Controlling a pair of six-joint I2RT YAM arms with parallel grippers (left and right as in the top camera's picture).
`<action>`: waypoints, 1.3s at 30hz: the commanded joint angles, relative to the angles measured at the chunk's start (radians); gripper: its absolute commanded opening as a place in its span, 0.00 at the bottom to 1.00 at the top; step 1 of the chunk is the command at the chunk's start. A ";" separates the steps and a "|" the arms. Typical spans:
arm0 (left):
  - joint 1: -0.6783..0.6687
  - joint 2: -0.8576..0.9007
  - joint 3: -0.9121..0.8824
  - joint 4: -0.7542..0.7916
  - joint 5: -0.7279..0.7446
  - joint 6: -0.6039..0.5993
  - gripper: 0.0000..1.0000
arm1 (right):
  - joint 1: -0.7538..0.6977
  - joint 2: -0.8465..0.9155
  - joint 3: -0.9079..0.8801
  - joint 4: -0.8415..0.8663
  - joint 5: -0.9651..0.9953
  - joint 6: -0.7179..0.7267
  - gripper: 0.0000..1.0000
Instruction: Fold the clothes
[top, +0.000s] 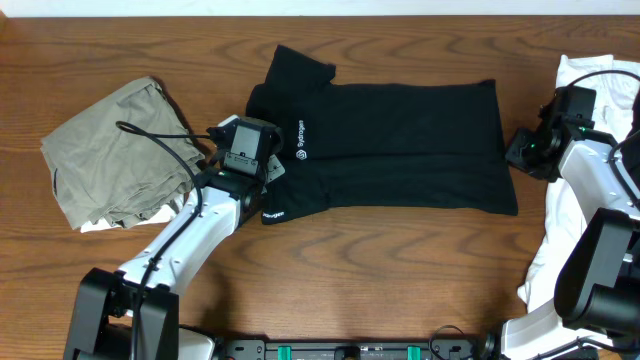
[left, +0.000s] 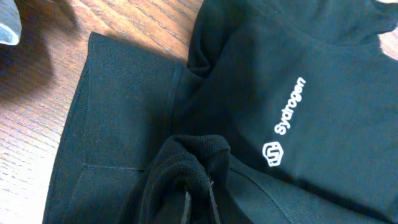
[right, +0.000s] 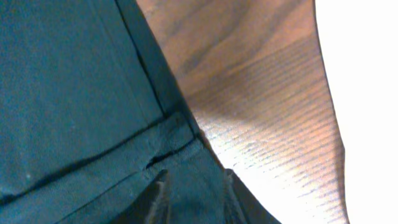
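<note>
Wooden table (top: 400, 270), black shirt (top: 400, 140) stretched flat across its middle, one arm at each end.

Lies chest logo (left: 272, 154) up, long axis running from left arm to right arm: collar and sleeves toward the left gripper (left: 198, 198), hem toward the right gripper (right: 194, 200). Clenches, on the left, a raised bunch of sleeve fabric just beside the logo, fingers nearly together. Hovers, on the right, by the middle of the hem edge at the far end of the shirt from the logo, fingers apart with dark cloth below; holds none of it. Calls, by the look of it, for folding the near long edge across that axis toward the far one. Leaves olive-grey garment (top: 110, 150) beyond the shirt's collar end and white garment (top: 600, 80) beyond its hem end.
</note>
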 joint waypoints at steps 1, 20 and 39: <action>0.005 0.003 0.019 0.002 -0.020 0.008 0.10 | 0.002 0.005 0.013 -0.017 0.003 -0.001 0.29; 0.005 0.003 0.019 0.003 -0.019 0.037 0.41 | 0.064 0.005 -0.191 -0.002 -0.005 -0.051 0.27; 0.005 0.002 0.019 -0.290 0.270 0.053 0.42 | 0.063 0.005 -0.262 0.039 -0.004 -0.051 0.30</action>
